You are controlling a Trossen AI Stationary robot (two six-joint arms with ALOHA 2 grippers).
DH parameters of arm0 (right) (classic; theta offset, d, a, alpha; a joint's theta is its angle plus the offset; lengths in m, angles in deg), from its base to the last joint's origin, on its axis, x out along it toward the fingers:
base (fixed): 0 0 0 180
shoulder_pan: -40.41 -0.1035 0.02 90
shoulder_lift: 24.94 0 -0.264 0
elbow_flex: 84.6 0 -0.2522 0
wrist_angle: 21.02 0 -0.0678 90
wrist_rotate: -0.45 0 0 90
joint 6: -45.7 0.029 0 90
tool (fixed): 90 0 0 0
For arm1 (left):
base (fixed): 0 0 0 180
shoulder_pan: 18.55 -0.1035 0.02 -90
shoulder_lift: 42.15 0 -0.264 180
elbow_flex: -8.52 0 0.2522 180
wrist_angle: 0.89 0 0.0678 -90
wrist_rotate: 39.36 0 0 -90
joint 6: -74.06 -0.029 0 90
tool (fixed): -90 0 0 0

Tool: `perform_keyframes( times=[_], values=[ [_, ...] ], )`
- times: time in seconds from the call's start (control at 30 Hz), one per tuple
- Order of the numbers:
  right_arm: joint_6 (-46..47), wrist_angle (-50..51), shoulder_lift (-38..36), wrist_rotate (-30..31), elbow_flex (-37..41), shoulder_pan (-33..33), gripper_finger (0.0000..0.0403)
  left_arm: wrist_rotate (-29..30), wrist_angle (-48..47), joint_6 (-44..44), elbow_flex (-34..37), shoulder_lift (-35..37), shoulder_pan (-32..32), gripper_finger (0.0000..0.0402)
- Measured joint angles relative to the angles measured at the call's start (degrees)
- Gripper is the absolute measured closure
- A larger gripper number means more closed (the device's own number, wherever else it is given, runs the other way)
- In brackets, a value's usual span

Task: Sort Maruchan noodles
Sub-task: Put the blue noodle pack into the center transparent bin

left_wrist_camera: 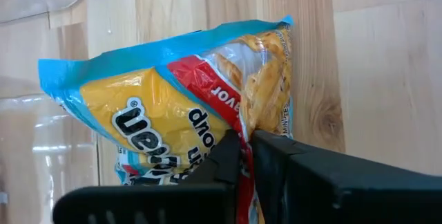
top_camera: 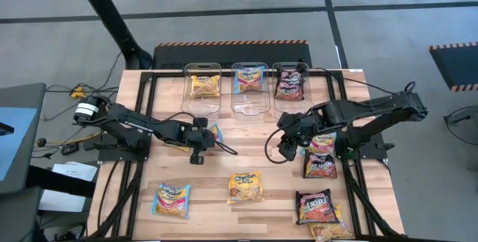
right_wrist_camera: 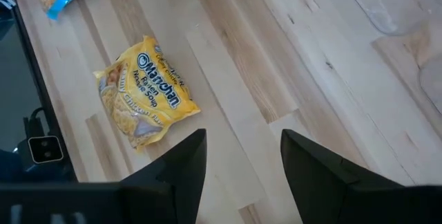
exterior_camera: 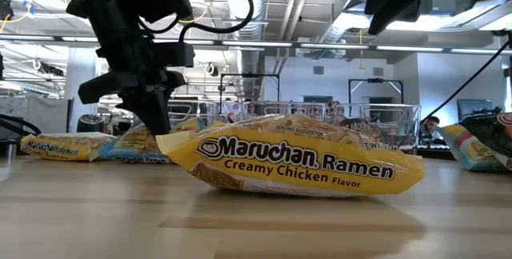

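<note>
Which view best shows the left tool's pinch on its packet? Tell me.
The left wrist view: the left tool is shut on an edge of the blue-and-yellow packet. The high view shows that packet mostly hidden beside the tool. The low view shows the tool above the table, contact unclear. The right wrist view misses it.

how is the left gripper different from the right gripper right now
The left gripper is shut on the blue-edged packet; the right gripper is open and holds nothing. The left sits low at its packet; the right hangs above bare table. Both have dark fingers.
</note>
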Motion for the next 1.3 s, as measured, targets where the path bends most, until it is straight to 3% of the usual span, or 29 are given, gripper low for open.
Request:
perform_keyframes(
  times=[0.5,0.77,1.07,1.3],
  values=[
    [5.98,-4.81,0.00,-0.08,0.00,0.11,0.0194,-0.01,-5.06,-2.01,-6.49,5.52,4.38,0.0401],
    [11.14,-9.72,0.01,-0.23,0.00,1.08,0.0194,5.53,-9.19,-9.30,-15.41,6.67,6.71,0.0401],
    [10.15,-18.03,0.02,-0.52,0.00,5.85,0.0194,10.88,-14.51,-18.76,-25.90,6.67,8.64,0.0401],
    [6.33,-26.07,0.02,-6.81,0.00,11.61,0.0173,14.51,-15.74,-24.39,-30.88,6.69,10.25,0.0401]
  ],
)
